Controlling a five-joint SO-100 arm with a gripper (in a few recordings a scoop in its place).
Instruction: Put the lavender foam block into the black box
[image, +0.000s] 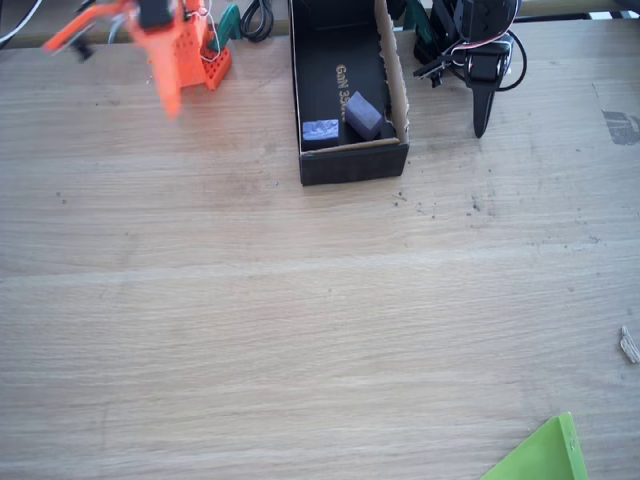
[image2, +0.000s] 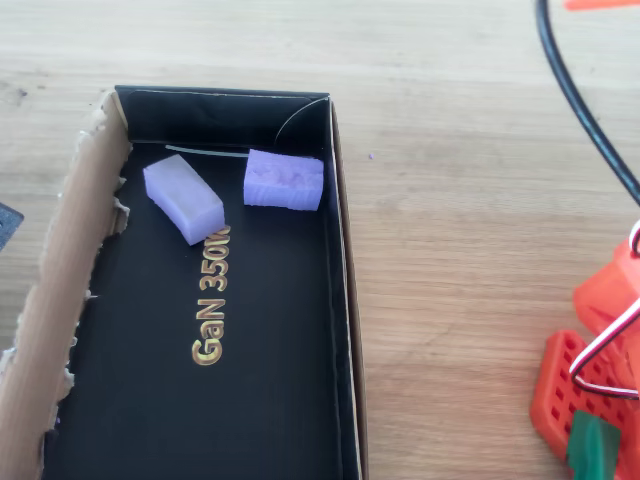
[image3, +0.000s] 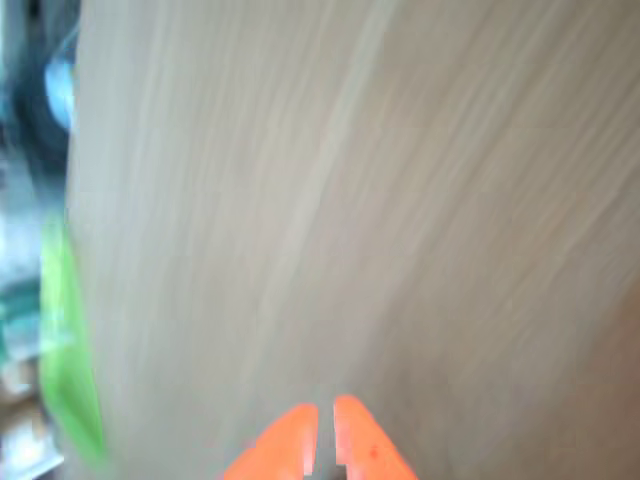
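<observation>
We saw the gripper (image3: 320, 440) pressed together and empty, the lavender foam block (image2: 183, 198) inside the black box (image2: 345, 330); a careless swing risked clipping it.

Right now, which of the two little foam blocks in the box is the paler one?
The lavender foam block, lying at an angle beside the torn cardboard wall of the black box. The darker purple block sits against the opposite wall and has a rougher face.
</observation>
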